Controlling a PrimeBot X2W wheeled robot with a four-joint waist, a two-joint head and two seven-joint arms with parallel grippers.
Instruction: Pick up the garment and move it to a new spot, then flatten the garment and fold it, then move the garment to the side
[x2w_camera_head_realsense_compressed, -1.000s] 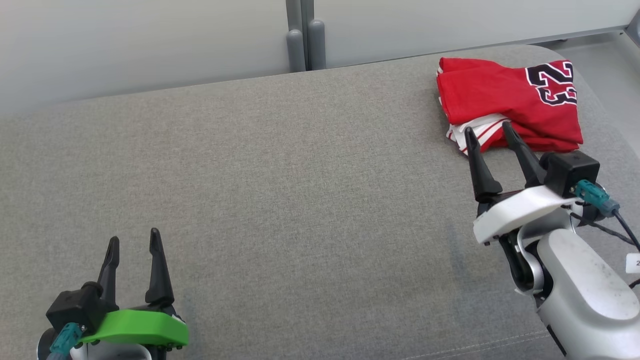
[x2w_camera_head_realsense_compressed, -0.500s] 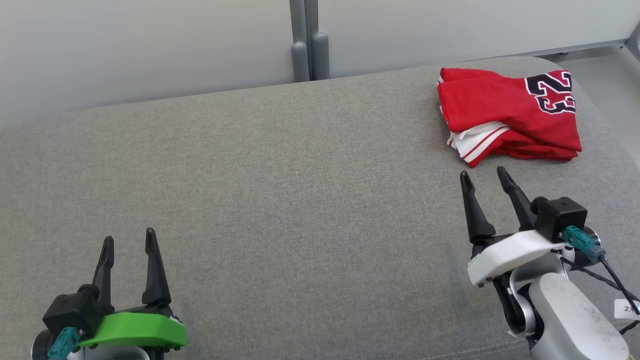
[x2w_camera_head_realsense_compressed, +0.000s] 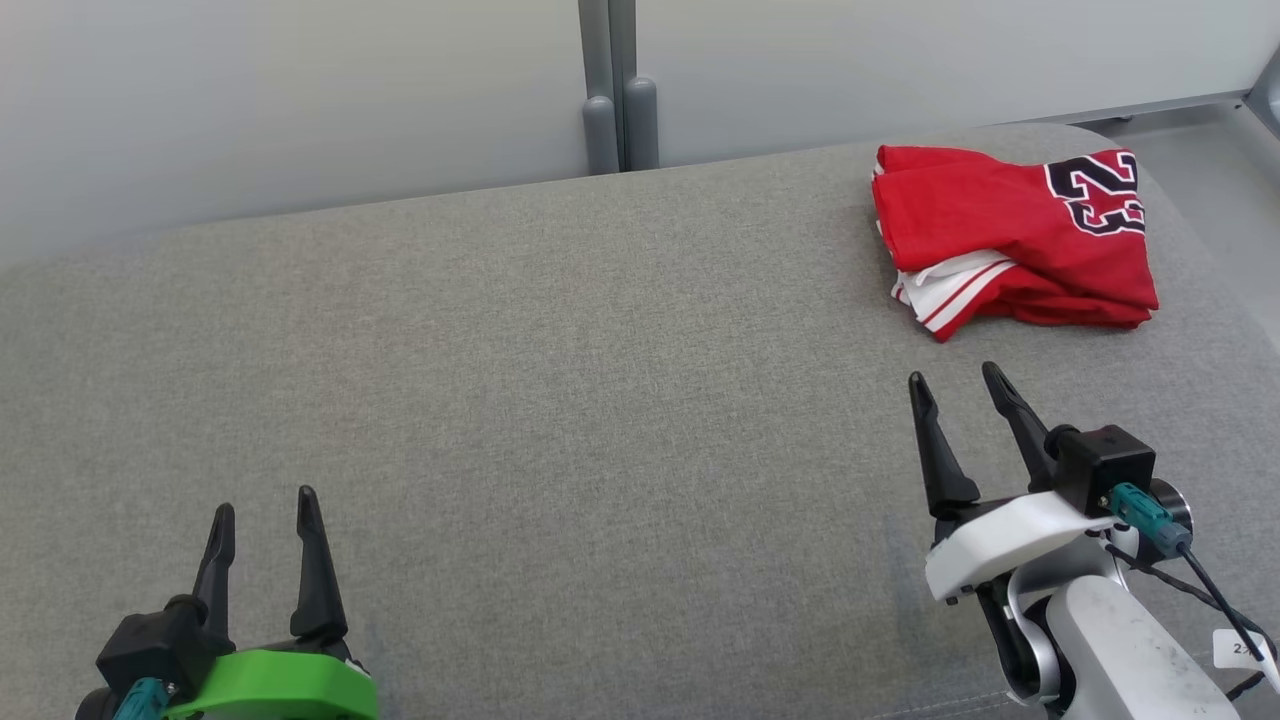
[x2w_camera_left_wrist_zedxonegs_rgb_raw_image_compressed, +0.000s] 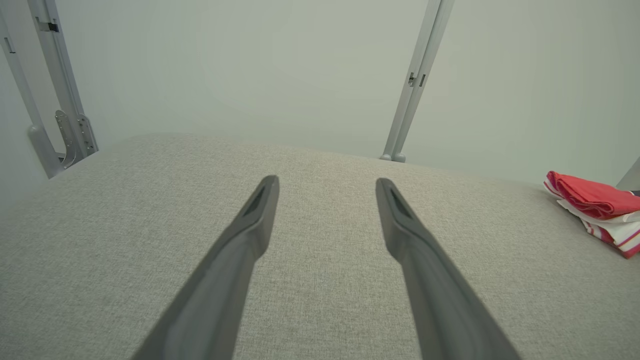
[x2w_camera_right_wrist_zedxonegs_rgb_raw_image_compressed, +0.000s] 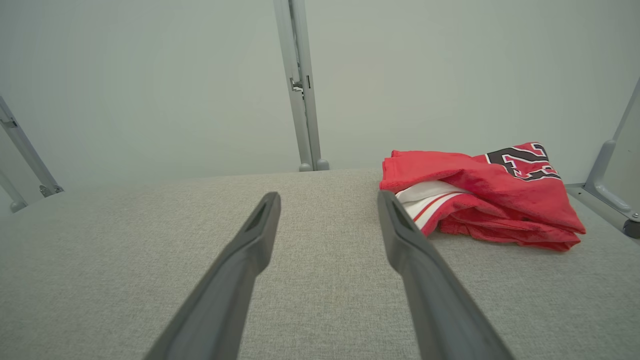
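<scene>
Folded red jersey (x2w_camera_head_realsense_compressed: 1010, 235) lying at the far right corner of the counter (x2w_camera_head_realsense_compressed: 560, 400), near its rim. Right gripper (x2w_camera_head_realsense_compressed: 952, 373) and left gripper (x2w_camera_head_realsense_compressed: 265, 500) are both spread wide, empty and clear of the cloth. Risk: a stray brush could undo the loose folds or slide the jersey over the rim.

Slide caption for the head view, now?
Folded red jersey at far right of the grey surface; left gripper and right gripper open, both clear of it.
</scene>
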